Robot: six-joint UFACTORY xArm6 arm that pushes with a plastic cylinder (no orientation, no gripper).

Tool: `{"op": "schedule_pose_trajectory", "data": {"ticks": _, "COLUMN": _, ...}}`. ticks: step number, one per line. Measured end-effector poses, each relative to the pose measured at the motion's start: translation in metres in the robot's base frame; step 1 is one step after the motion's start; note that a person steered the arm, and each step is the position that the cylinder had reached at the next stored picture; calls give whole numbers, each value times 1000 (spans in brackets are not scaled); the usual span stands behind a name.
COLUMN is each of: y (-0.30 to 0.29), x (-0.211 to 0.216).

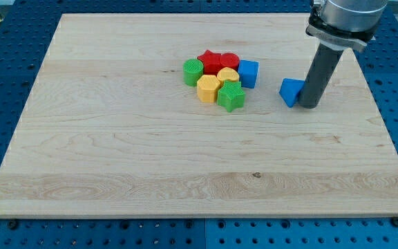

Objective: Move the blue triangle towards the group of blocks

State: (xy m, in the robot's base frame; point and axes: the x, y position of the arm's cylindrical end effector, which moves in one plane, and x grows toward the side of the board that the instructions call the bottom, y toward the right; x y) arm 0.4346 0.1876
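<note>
Resting my tip (308, 105) against the right side of the blue triangle (291, 91), touching it, with the rod rising toward the view's top right. No jaws here, only the bare rod end, clamping nothing. Sitting right of the group, apart from it, the triangle facing a strip of bare board (116, 159) before the blue cube (248, 73). Clustering left of that: red star (209, 61), red block (229, 61), green cylinder (193, 71), yellow hexagon (208, 88), yellow block (228, 75), green star (231, 97). Lying well inside the board's right edge, with wide wood spreading toward the view's bottom and left.
</note>
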Motion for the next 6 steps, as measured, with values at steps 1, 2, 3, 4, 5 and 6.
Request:
{"op": "schedule_pose_trajectory", "data": {"ticks": 1, "y": 16, "x": -3}}
{"op": "schedule_pose_trajectory", "data": {"ticks": 2, "y": -10, "x": -7}}
{"op": "schedule_pose_trajectory", "data": {"ticks": 3, "y": -13, "x": -7}}
{"op": "schedule_pose_trajectory", "data": {"ticks": 4, "y": -12, "x": -9}}
{"op": "schedule_pose_trajectory", "data": {"ticks": 5, "y": 0, "x": -36}}
{"op": "schedule_pose_trajectory", "data": {"ticks": 6, "y": -6, "x": -39}}
